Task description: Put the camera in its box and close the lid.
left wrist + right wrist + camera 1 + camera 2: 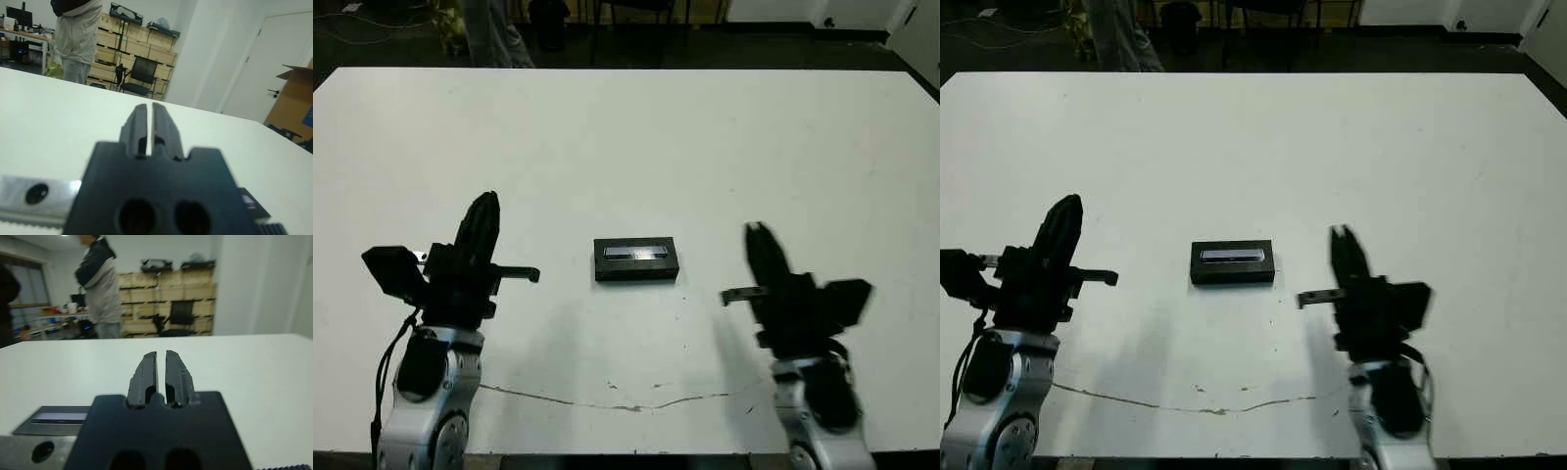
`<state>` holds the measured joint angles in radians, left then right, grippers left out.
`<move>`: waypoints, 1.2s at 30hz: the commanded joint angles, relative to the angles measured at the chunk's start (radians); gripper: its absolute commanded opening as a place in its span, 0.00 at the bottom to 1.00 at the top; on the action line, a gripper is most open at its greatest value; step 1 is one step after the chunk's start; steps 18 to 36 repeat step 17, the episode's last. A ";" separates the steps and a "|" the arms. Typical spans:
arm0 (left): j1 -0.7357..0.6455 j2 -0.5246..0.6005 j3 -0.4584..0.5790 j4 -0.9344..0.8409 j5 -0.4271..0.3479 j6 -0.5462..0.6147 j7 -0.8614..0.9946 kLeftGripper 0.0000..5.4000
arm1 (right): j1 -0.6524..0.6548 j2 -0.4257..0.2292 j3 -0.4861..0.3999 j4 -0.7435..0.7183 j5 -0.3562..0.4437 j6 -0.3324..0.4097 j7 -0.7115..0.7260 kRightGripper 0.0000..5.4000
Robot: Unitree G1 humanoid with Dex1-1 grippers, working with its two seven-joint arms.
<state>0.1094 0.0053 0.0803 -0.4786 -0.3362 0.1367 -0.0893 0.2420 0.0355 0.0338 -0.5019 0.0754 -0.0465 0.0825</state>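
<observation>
A: What was on the table (626, 127)?

B: One black unit near the middle: the lid (636, 257), grey strip facing up, sat squarely on the box (636, 275). Only the box's dark front wall showed below it. The camera was not visible anywhere, so I could not tell where it was.

A: And the grippers?

B: The left gripper (481, 211) stood on its own side of the lid, well apart from it, fingers pointing away across the table. In the left wrist view its fingers (138, 125) were pressed nearly together, only a thin slit between them, gripping nothing.

A: The right one?

B: The right gripper (760, 243) was on the other side, also apart from the lid, touching nothing. Its fingers (146, 374) were likewise drawn close, a narrow gap between them, empty. The lid showed at the edge of that wrist view, off to the side of the gripper's body.

A: Anyone around?

B: A person (77, 36) in a light jacket stood beyond the far edge.
</observation>
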 commanded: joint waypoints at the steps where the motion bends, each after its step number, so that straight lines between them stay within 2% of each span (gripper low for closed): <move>1: 0.018 0.008 0.003 0.053 0.037 -0.020 0.004 0.00 | 0.042 -0.013 -0.040 0.079 0.003 -0.092 -0.002 0.00; 4: 0.041 -0.004 -0.007 0.097 0.061 -0.049 0.003 0.00 | 0.064 -0.019 -0.067 0.158 0.017 -0.187 0.011 0.00; 7: 0.069 -0.019 -0.025 0.119 0.080 -0.080 0.003 0.00 | 0.073 -0.012 -0.079 0.210 0.022 -0.243 0.003 0.00; 13: 0.139 -0.054 -0.064 0.107 0.117 -0.134 0.017 0.00 | 0.074 0.006 -0.099 0.249 0.033 -0.265 -0.020 0.00; 17: 0.177 -0.062 -0.082 0.108 0.145 -0.155 0.028 0.00 | 0.078 0.010 -0.100 0.244 0.035 -0.251 -0.026 0.00; 36: 0.177 -0.062 -0.082 0.108 0.145 -0.155 0.028 0.00 | 0.078 0.010 -0.100 0.244 0.035 -0.251 -0.026 0.00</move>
